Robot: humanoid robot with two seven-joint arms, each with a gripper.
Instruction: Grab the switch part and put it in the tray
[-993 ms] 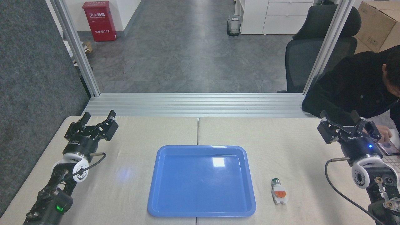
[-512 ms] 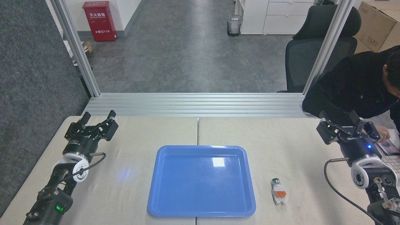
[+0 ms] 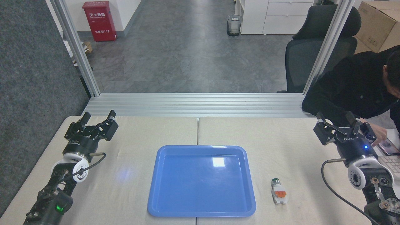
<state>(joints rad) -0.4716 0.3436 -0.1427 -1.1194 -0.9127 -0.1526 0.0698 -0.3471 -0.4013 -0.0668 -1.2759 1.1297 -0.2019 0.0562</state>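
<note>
Left hand (image 3: 98, 118) isn't moving, fingers spread, holding nothing. Tray (image 3: 201, 212) is sitting bare mid-table, switch part (image 3: 278, 191) lying just right of it, untouched. Right hand (image 3: 337, 120) is drifting left and down since a second ago, open and empty: likely starting its reach. Beige table (image 3: 137, 131); person (image 3: 359, 84) leaning in far right, grey floor behind.

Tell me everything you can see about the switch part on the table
The switch part is a small white plastic block with an orange piece in its middle and a dark green round cap with a silver ring at its far end. It lies flat on the beige table, lengthwise away from the camera, just right of the blue tray and not touching it. Neither gripper is near it; only the table touches it.
</note>
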